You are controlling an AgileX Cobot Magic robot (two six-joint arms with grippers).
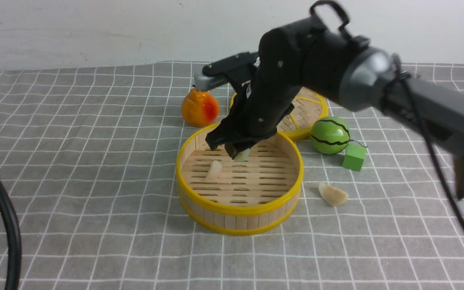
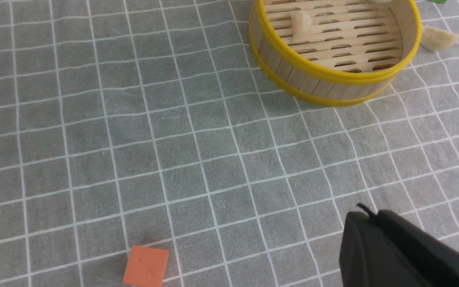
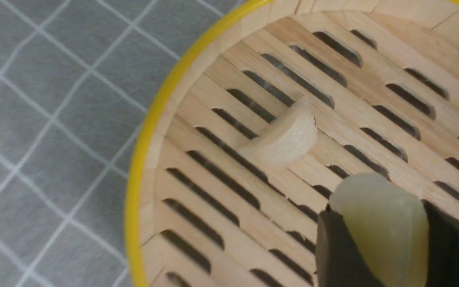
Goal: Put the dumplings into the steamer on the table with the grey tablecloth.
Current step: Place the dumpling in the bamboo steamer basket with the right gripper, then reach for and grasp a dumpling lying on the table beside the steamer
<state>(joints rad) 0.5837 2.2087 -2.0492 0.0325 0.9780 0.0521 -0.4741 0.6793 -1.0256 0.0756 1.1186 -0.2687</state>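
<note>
The bamboo steamer (image 1: 240, 217) stands mid-table on the grey tablecloth (image 1: 75, 161). One dumpling (image 1: 214, 169) lies on its slat floor; it also shows in the right wrist view (image 3: 283, 139) and the left wrist view (image 2: 301, 24). My right gripper (image 1: 238, 153) is shut on a second dumpling (image 3: 381, 223), holding it just above the floor at the steamer's far side. A third dumpling (image 1: 333, 195) lies on the cloth right of the steamer. My left gripper (image 2: 369, 217) is shut and empty, high over the cloth, away from the steamer (image 2: 333, 79).
A pear (image 1: 199, 108), the woven lid (image 1: 308, 112), a small watermelon (image 1: 330, 135) and a green cube (image 1: 354, 157) sit behind or right of the steamer. An orange cube (image 2: 146, 266) lies on the cloth near my left gripper. A black cable (image 1: 2, 213) crosses the left edge.
</note>
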